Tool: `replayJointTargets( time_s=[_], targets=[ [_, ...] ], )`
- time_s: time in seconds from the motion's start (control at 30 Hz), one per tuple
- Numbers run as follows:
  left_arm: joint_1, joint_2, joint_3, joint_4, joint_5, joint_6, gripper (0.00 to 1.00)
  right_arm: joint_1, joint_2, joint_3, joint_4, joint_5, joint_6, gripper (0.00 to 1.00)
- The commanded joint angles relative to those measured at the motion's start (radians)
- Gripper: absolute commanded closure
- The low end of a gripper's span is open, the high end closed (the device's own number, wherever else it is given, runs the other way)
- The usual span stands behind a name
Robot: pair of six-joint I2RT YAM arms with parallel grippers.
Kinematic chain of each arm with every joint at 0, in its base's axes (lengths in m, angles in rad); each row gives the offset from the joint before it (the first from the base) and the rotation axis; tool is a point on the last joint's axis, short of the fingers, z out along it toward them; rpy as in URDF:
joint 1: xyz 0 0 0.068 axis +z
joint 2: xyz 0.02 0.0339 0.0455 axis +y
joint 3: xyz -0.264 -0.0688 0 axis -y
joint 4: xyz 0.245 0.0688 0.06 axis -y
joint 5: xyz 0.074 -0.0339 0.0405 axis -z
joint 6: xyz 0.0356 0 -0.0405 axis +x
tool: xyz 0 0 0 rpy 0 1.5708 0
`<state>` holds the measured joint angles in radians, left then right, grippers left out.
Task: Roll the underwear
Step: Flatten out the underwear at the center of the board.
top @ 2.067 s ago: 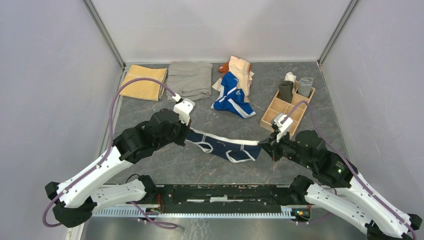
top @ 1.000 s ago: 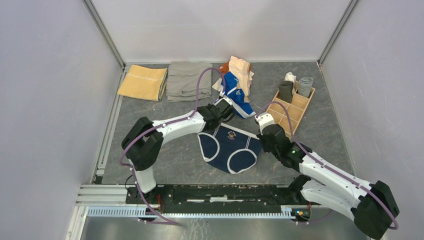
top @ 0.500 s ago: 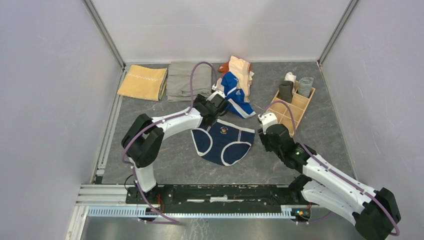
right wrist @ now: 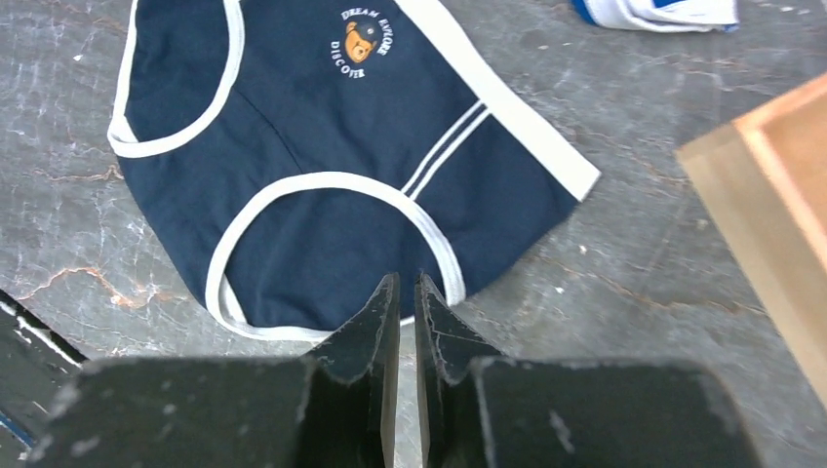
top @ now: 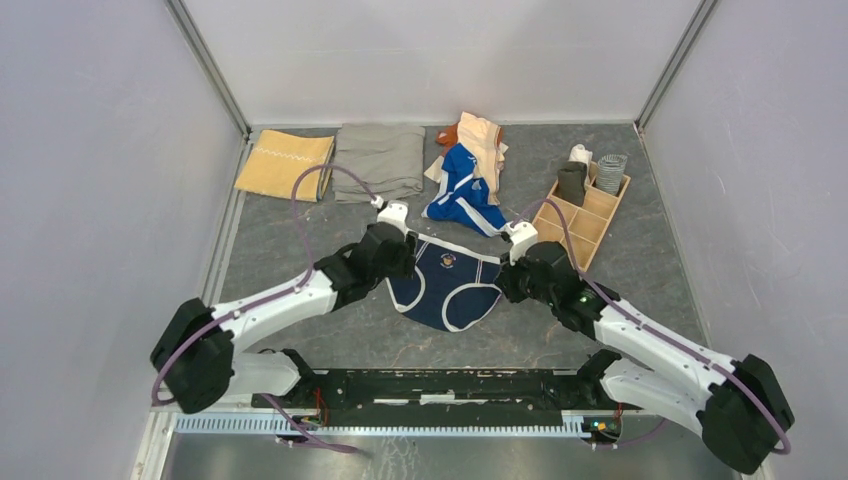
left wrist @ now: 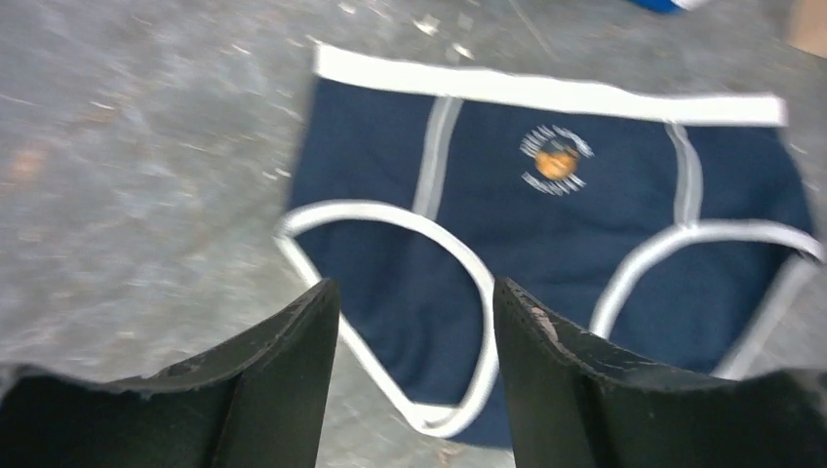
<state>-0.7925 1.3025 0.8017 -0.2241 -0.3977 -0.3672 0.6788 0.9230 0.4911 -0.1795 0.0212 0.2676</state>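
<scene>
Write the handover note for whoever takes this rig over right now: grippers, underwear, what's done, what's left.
Left gripper: open, empty, at the left leg opening of the navy briefs.
Right gripper: almost closed, tips at the other leg hem; whether it pinches the hem is unclear.
Navy briefs: spread flat on the table between the arms, front up, waistband on the far side.
Blue briefs and peach piece: heaped at the back, unrolled.
Done: navy briefs laid flat.
Left: roll them, then the heap.
</scene>
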Motion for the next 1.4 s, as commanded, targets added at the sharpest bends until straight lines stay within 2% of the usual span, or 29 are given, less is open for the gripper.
replayJointTargets(
  time_s=[0.0, 0.1, 0.17, 0.2, 0.27, 0.3, 0.4, 0.47, 0.5, 0.6, 0.7, 0.87, 1.1, 1.37],
  targets=[
    [-0.035, -0.135, -0.180, 0.308, 0.292, -0.145, 0.35, -0.001, 0.086, 0.038, 0.130, -0.088, 0.022, 0.87],
    [-0.087, -0.151, -0.225, 0.325, 0.306, -0.162, 0.34, -0.001, 0.149, 0.055, 0.141, -0.061, 0.002, 0.88],
    [-0.111, -0.136, -0.233, 0.313, 0.283, -0.180, 0.29, -0.003, 0.174, 0.059, 0.155, -0.047, -0.001, 0.88],
    [-0.114, -0.135, -0.237, 0.307, 0.268, -0.192, 0.23, -0.003, 0.182, 0.063, 0.158, -0.040, -0.001, 0.88],
    [-0.114, -0.164, -0.249, 0.298, 0.215, -0.217, 0.04, -0.003, 0.193, 0.065, 0.161, -0.027, -0.002, 0.88],
    [-0.114, -0.190, -0.257, 0.300, 0.185, -0.230, 0.01, -0.005, 0.197, 0.066, 0.160, -0.004, -0.002, 0.86],
    [-0.113, -0.272, -0.301, 0.353, 0.129, -0.252, 0.00, -0.011, 0.220, 0.070, 0.160, 0.001, -0.008, 0.85],
    [-0.113, -0.286, -0.314, 0.381, 0.169, -0.247, 0.00, -0.016, 0.235, 0.073, 0.167, 0.007, -0.009, 0.85],
    [-0.113, -0.272, -0.308, 0.385, 0.202, -0.235, 0.02, -0.018, 0.245, 0.075, 0.170, 0.011, -0.009, 0.86],
    [-0.135, -0.181, -0.282, 0.420, 0.317, -0.209, 0.20, -0.028, 0.273, 0.084, 0.172, 0.022, -0.012, 0.89],
    [-0.188, -0.096, -0.275, 0.467, 0.307, -0.199, 0.34, -0.033, 0.303, 0.097, 0.173, 0.026, -0.019, 0.91],
    [-0.210, 0.024, -0.279, 0.544, 0.318, -0.207, 0.47, -0.036, 0.321, 0.090, 0.198, 0.023, -0.021, 0.94],
    [-0.228, 0.105, -0.282, 0.531, 0.278, -0.231, 0.49, -0.037, 0.297, 0.062, 0.195, 0.032, -0.027, 0.94],
    [-0.236, 0.099, -0.318, 0.427, 0.306, -0.267, 0.50, -0.037, 0.287, 0.068, 0.182, 0.085, -0.036, 0.94]
  ],
)
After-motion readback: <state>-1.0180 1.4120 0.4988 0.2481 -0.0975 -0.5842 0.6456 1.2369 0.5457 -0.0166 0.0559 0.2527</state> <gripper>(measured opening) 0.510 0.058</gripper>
